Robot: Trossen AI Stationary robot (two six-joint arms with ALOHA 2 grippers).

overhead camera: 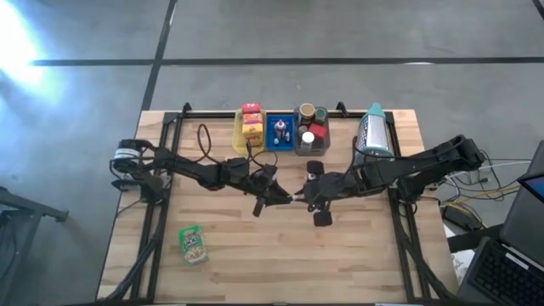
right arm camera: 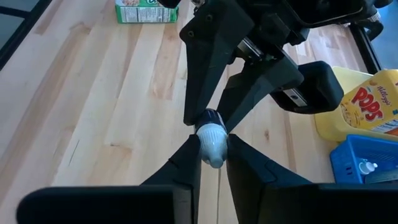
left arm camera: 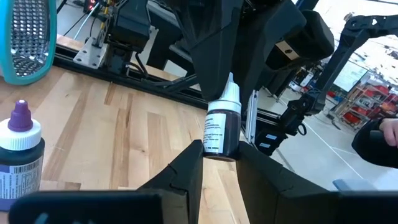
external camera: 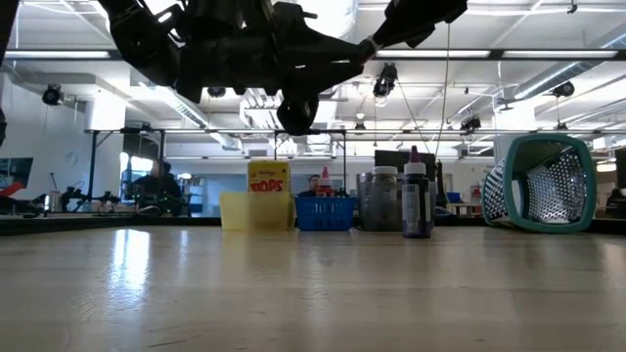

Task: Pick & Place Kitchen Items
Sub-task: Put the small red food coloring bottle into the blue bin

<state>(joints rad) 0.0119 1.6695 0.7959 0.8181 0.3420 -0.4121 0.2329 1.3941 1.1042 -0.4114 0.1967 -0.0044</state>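
A small dark vial (left arm camera: 221,127) with a white dropper cap hangs above the middle of the table, between my two grippers. My left gripper (left arm camera: 219,152) comes from the table's left and is shut on the vial's dark body. My right gripper (right arm camera: 212,152) comes from the right and is shut on the white cap. In the high view the two meet at the vial (overhead camera: 293,197). A green cereal box lies flat on the table's near left. A dark bottle with a purple cap (left arm camera: 18,155) stands upright on the table. My left gripper pinches the vial's dark labelled body near its bottom end (left arm camera: 217,148) between its two fingers, coming level from the table's left. The vial lies along the fingers, cap pointing away, clear of the table. My right gripper pinches the vial's white cap (right arm camera: 211,140) between its two fingers, slanting down from the table's right. The cap points toward this gripper, and the vial is clear of the table.
At the far edge stand a yellow tray (overhead camera: 239,136) with snack boxes, a blue tray (overhead camera: 279,146) and a grey tray (overhead camera: 299,146) with jars. A teal mesh basket (overhead camera: 374,132) lies on its side at the far right. Black frame rails (overhead camera: 157,195) run along both sides.
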